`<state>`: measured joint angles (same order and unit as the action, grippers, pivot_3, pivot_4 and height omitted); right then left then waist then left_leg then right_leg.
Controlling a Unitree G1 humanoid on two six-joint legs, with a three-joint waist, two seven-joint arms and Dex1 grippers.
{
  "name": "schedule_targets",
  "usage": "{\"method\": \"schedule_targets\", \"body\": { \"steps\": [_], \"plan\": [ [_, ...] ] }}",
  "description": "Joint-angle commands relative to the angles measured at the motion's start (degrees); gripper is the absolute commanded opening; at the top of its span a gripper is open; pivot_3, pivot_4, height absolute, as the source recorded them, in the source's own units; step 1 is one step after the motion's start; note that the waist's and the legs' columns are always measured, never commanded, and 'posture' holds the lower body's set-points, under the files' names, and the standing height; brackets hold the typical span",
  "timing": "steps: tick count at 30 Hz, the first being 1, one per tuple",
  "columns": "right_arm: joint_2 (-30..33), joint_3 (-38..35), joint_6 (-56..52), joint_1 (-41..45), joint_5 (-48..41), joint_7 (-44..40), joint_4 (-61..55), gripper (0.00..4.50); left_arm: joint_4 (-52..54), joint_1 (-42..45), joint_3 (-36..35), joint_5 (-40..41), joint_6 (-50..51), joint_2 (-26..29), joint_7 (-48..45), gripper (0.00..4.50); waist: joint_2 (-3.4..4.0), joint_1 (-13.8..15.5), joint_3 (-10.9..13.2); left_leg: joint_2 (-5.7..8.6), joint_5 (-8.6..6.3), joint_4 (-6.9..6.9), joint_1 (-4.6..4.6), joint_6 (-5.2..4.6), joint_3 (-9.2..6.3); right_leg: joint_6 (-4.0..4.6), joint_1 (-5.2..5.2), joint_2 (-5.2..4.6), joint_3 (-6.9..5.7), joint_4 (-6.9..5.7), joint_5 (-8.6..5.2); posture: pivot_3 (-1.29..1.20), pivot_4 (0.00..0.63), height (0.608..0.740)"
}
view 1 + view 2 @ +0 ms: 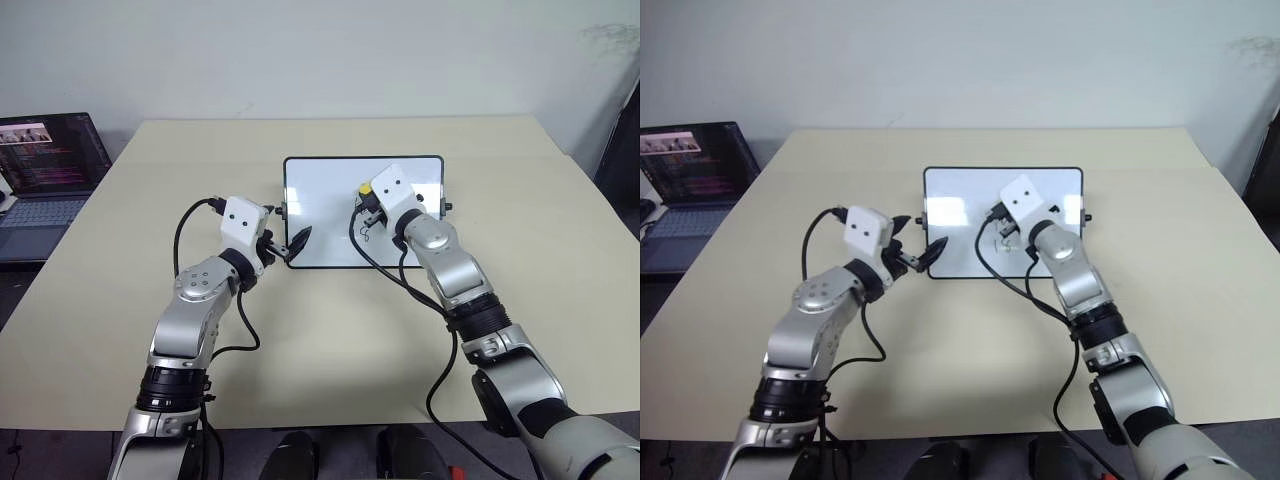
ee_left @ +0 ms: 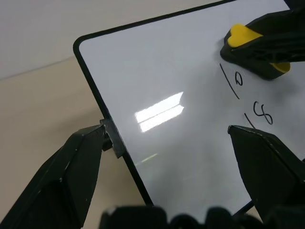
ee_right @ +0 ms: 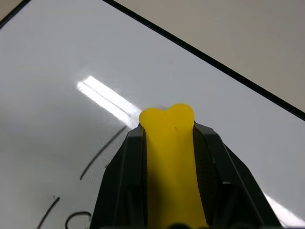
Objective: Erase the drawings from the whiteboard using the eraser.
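Nearest you, the left gripper point(image 1: 287, 248) has its two black fingers spread wide and holds nothing. One finger lies over the glossy white face of the small black-framed whiteboard point(image 1: 330, 215); the other sits outside the frame by the little black knob point(image 2: 109, 136) on that short side. It straddles the board's left edge without pinching it, so the board is braced loosely at best. If your wipe pushes sideways, expect the board to skate on the beige tabletop point(image 1: 330, 350) until it hits a finger.

Further in, the right gripper point(image 3: 167, 138) is clamped fully on the small yellow oblong eraser point(image 3: 170, 157), whose rounded tip pokes out past the fingertips. The eraser sits over the right half of the board, at the top of the thin black handwritten drawings point(image 2: 248, 102). I cannot tell whether its dark underside is pressed flat or just hovering.

Risks, as I judge them:
- The strokes for "10" and "18" show unwiped just beside the eraser. A pass with only an edge touching would likely smear or miss them.
- The black fingers flank the eraser closely, so tilting the wrist could drag plastic across the surface instead of the pad.
- The right arm's black cable point(image 1: 375, 262) loops over the board's near edge and could snag the frame.
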<state>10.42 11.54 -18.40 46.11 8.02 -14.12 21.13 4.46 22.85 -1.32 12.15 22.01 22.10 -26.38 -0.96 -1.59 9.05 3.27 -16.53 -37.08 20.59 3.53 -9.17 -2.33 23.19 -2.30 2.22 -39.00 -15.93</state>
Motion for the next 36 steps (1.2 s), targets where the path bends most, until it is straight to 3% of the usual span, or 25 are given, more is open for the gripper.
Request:
{"method": "schedule_targets", "body": {
  "steps": [1, 9, 20, 36],
  "plan": [
    [2.6, -2.5, -3.5, -2.3, 0.9, 1.1, 1.8, 1.00, 1.1, 1.3, 0.0, -0.2, -1.4, -0.1, -0.3, 4.50, 0.00, 0.0, 0.0, 0.00, 0.01, 0.00, -0.01, 0.00, 0.01, 0.00, 0.00, 0.00, 0.00, 0.00, 0.00, 0.00, 0.150, 0.740],
    [3.2, -3.9, -5.9, -3.4, -0.5, 0.7, -3.1, 1.00, 0.5, 1.7, 0.0, -0.3, -1.6, 0.0, -0.9, 4.50, -0.01, 0.0, 0.0, 0.00, 0.11, 0.00, -0.01, 0.02, 0.00, -0.01, -0.03, 0.00, 0.00, 0.00, 0.07, 0.00, 0.150, 0.740],
    [5.2, -3.7, -23.6, -6.9, -6.2, -8.8, -23.7, 1.00, 1.4, 0.9, 0.6, -0.2, -1.2, 0.0, -1.0, 4.50, 0.01, -0.2, 0.0, -0.08, 0.13, 0.05, 0.20, 0.03, 0.02, -0.01, 0.18, -0.01, 0.01, 0.14, 0.08, 0.00, 0.150, 0.740],
    [6.7, -4.1, -29.8, -8.7, -7.4, -8.4, -29.0, 1.00, 2.4, 0.1, 0.7, -0.1, -0.8, 0.4, -1.1, 4.50, 0.00, -0.3, 0.1, -0.09, 0.13, 0.11, 0.28, 0.04, 0.11, -0.01, 0.33, -0.01, 0.08, 0.19, 0.08, 0.00, 0.150, 0.740]
  ]
}}
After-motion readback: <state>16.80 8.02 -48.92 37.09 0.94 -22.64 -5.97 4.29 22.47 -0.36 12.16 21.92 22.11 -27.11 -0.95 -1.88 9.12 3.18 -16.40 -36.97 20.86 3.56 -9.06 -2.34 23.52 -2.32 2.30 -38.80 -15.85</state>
